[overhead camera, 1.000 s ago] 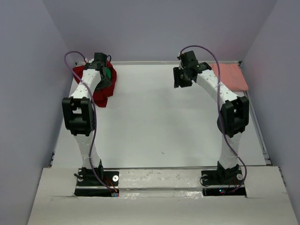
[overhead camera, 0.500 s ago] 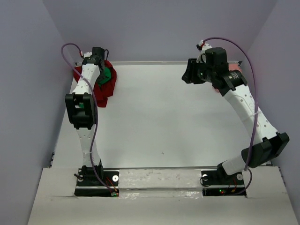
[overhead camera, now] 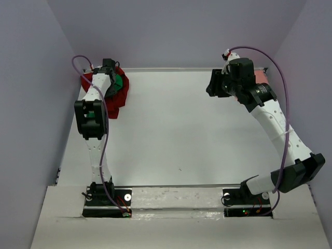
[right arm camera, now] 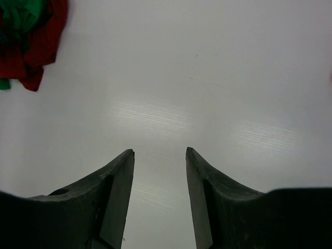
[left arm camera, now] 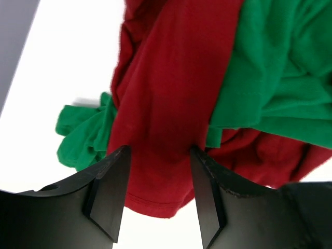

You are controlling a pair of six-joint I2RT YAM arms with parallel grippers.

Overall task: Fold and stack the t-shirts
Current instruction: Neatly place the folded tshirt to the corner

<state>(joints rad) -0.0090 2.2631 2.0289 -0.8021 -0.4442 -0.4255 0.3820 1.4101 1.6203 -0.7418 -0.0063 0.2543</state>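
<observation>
The red shirt [left arm camera: 166, 78] lies crumpled in the far left corner of the table [overhead camera: 176, 129]. The green shirt [left arm camera: 280, 67] is tangled with it. In the left wrist view most of the green is bunched over the red's right side, and a smaller green fold sticks out from under its left edge. We see the pink shirt [overhead camera: 261, 77] well apart from them in the far right corner, mostly hidden behind the right arm [overhead camera: 275, 119].

The left gripper [left arm camera: 159, 150] hangs right over the red-and-green pile with its fingers apart. A hem of the red shirt shows in the gap between them, not pinched. We cannot tell whether the fingertips touch the cloth.

The right gripper [right arm camera: 159, 151] hovers near the pink shirt at the far right, over bare table. Its fingers are also spread, with nothing between them. The pile shows in the upper left corner of the right wrist view.
</observation>
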